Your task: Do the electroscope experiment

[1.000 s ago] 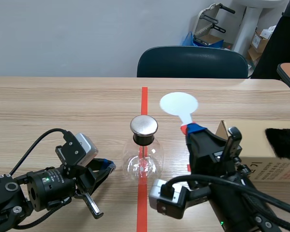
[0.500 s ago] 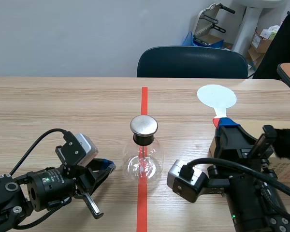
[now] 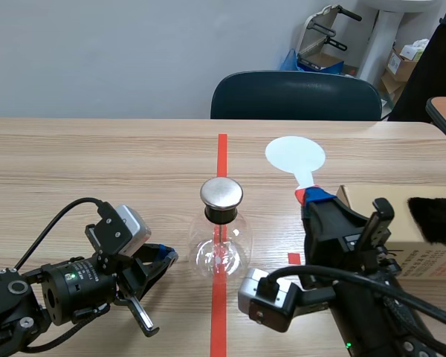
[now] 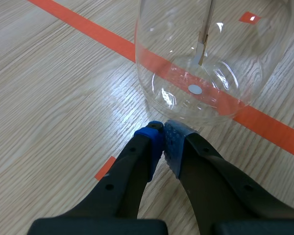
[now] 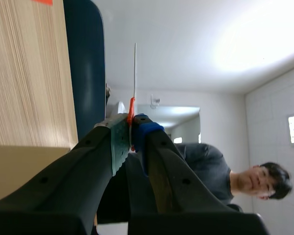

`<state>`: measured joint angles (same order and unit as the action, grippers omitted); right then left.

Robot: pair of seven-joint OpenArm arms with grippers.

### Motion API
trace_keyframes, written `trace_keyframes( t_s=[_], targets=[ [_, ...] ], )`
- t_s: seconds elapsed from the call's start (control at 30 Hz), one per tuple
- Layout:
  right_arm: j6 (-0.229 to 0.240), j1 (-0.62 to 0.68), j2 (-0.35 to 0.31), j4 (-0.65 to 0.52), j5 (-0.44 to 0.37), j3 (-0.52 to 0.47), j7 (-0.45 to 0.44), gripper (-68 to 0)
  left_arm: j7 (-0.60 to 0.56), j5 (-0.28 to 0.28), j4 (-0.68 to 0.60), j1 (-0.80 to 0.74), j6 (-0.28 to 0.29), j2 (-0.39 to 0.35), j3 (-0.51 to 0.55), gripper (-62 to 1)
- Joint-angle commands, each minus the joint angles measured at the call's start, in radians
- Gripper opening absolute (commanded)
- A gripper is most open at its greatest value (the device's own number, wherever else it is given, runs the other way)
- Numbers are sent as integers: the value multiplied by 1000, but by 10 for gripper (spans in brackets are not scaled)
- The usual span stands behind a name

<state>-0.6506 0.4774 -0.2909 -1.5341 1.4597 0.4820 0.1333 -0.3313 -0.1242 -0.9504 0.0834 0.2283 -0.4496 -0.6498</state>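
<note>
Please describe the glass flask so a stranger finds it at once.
Follow the orange-red tape line down the middle of the wooden table. The glass flask stands on that line. Unlike the white paddle nearby, it is clear and round, with a shiny metal cap.

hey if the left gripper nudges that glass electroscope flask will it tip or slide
Probably fragile: the electroscope flask is clear glass. Its round body and metal cap on top suggest it could rock or tip.
</note>
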Motion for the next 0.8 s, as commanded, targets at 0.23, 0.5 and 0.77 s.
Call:
trace_keyframes(
  t_s=[0.23, 0.5, 0.77],
  targets=[
    [-8, -6, -5, -11, 1, -5, -175, -669, -16, -9, -21, 11, -2, 0, 1, -568],
    [-7, -6, -5, -11, 1, -5, -294, -669, -16, -9, -21, 11, -2, 0, 1, -568],
    [-3, -6, -5, -11, 1, -5, -369, -669, -16, -9, -21, 11, -2, 0, 1, -568]
  ],
)
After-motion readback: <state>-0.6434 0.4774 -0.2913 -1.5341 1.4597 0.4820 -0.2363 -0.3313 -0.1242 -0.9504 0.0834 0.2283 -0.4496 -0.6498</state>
